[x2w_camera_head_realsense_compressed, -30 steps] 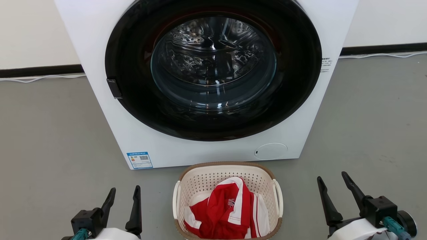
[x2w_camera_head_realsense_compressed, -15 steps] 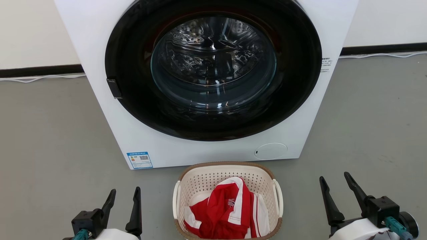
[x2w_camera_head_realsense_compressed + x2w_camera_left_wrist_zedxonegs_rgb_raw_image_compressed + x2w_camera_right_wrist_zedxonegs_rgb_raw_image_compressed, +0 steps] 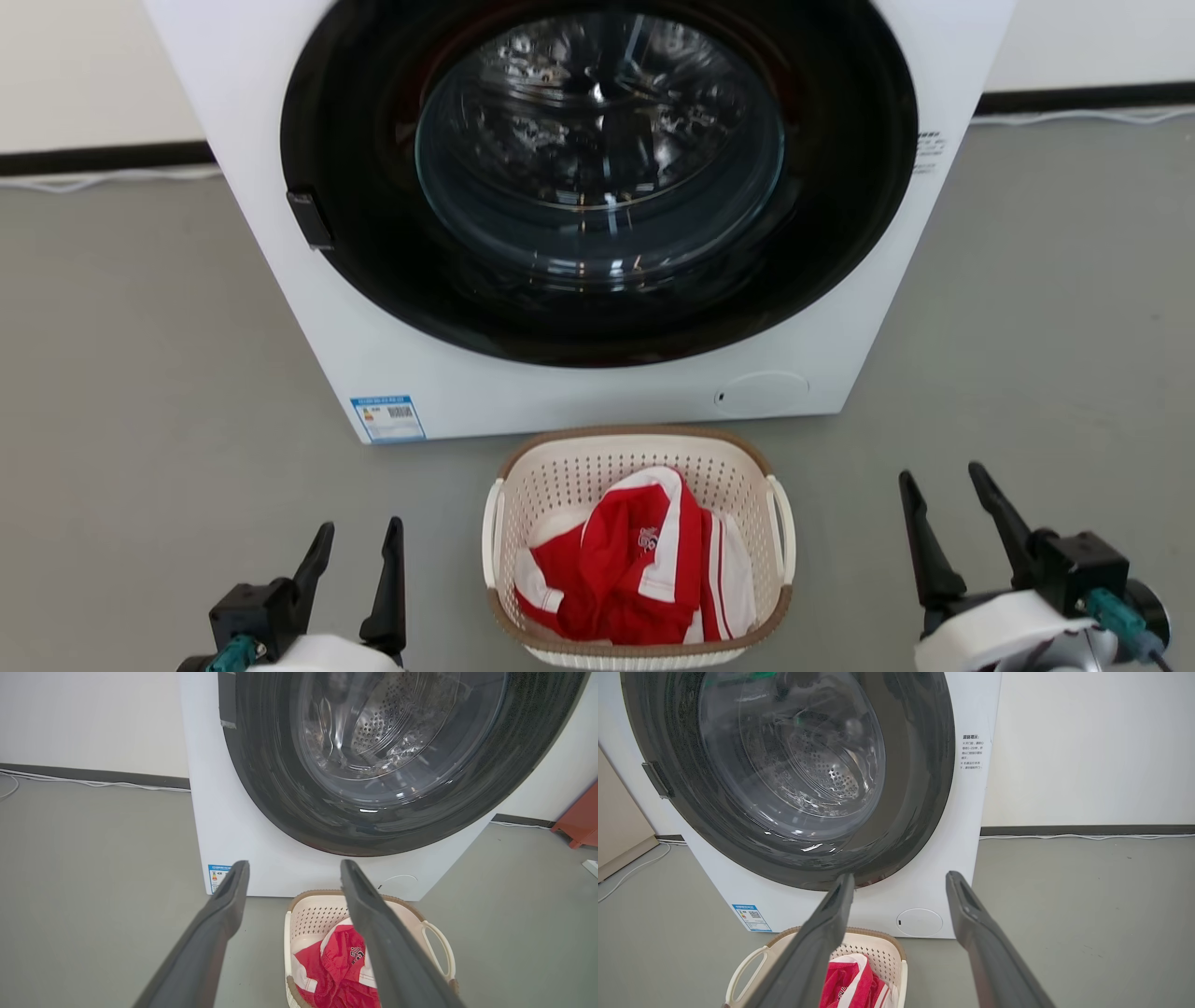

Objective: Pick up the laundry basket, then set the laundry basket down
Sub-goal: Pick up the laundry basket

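One washer, one basket, two grippers.

A single washer (image 3: pixel 373 364) carries one round door (image 3: pixel 597 149), one blue sticker (image 3: pixel 387 418) and one round cap (image 3: pixel 761 394) on its front. The one basket (image 3: pixel 579 476) has two white handles (image 3: pixel 489 534) and holds red-and-white cloth (image 3: pixel 635 569); whether that is one piece or more cannot be told. The left gripper (image 3: pixel 360 525) and right gripper (image 3: pixel 939 471) have two dark fingers (image 3: pixel 387 579) each, four in all.

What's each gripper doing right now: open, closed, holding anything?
Left gripper: open, empty, left of the laundry basket.
Right gripper: open, empty, right of it.
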Available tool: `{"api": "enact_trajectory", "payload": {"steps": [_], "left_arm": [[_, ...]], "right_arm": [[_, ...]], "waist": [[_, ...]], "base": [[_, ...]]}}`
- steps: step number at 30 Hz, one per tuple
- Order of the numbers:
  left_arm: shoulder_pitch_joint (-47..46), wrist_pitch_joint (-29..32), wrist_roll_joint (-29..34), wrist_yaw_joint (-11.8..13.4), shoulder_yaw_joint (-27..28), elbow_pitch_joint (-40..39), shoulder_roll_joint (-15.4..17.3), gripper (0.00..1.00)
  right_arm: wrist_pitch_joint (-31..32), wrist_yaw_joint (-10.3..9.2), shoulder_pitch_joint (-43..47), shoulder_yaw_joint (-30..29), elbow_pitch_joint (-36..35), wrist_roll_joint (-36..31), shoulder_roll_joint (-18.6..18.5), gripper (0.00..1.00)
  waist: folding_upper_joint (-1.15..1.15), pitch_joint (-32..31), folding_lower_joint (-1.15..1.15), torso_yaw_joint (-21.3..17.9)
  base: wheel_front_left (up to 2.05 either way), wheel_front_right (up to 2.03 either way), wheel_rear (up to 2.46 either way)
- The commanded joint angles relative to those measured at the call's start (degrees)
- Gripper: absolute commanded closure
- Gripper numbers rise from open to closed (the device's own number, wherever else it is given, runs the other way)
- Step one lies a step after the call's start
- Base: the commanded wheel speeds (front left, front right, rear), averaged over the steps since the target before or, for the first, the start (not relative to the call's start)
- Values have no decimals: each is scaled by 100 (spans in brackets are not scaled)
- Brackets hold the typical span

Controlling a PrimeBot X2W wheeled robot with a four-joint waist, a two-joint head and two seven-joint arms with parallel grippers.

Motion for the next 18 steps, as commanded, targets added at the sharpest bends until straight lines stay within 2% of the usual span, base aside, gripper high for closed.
{"api": "enact_trajectory", "payload": {"steps": [1, 10, 18], "left_arm": [[-312, -61, 13, 22, 148, -125, 60, 0], [-736, -61, 22, 49, 13, 154, 60, 0], [-1581, -61, 12, 74, -290, 965, 60, 0]], "right_arm": [[-78, 36, -268, 84, -130, 35, -31, 0], [-78, 36, -690, 127, 156, 61, 29, 0], [-78, 36, -1456, 182, 1215, 13, 45, 0]], "waist": [[0, 81, 0, 10], [0, 674, 0, 49], [0, 1508, 0, 112]], "base": [[0, 0, 0], [0, 0, 0], [0, 0, 0]]}}
